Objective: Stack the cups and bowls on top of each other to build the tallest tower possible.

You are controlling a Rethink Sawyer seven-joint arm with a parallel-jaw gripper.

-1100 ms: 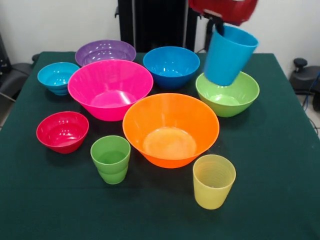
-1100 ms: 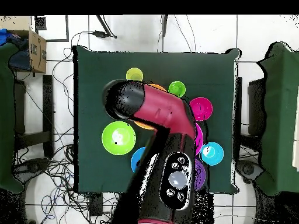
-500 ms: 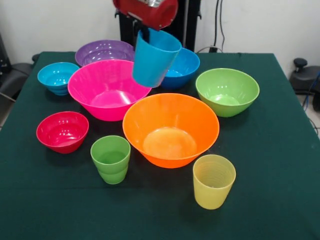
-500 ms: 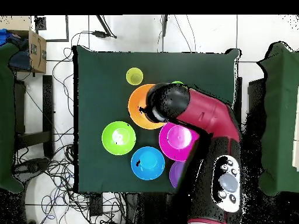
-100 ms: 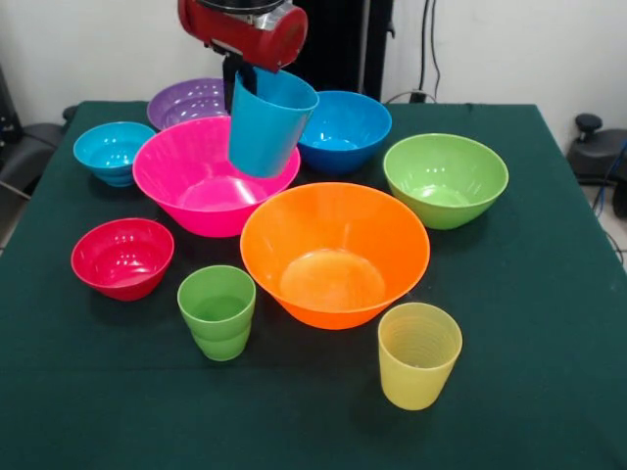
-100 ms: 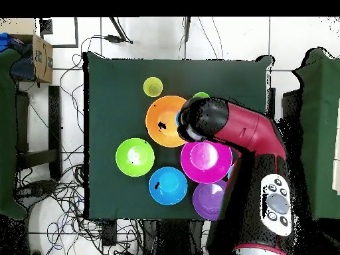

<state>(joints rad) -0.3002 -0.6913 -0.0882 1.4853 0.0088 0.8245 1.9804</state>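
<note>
**Ten vessels: seven bowls, three cups**

Seven bowls: orange (image 5: 334, 253), pink (image 5: 211, 174), purple (image 5: 191, 100), blue (image 5: 348, 128), green (image 5: 446, 179), red (image 5: 122, 258) and teal (image 5: 112, 151). Three cups: one green (image 5: 217, 311), one yellow (image 5: 418, 354), one blue (image 5: 267, 123). One desk (image 5: 549, 323).

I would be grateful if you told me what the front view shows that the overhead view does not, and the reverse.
Only the front view shows the blue cup held aloft by the tool, plus the red bowl and teal bowl. Only the overhead view shows the arm's long red body and a cardboard box. Both show the orange bowl, pink bowl and yellow cup.
</note>
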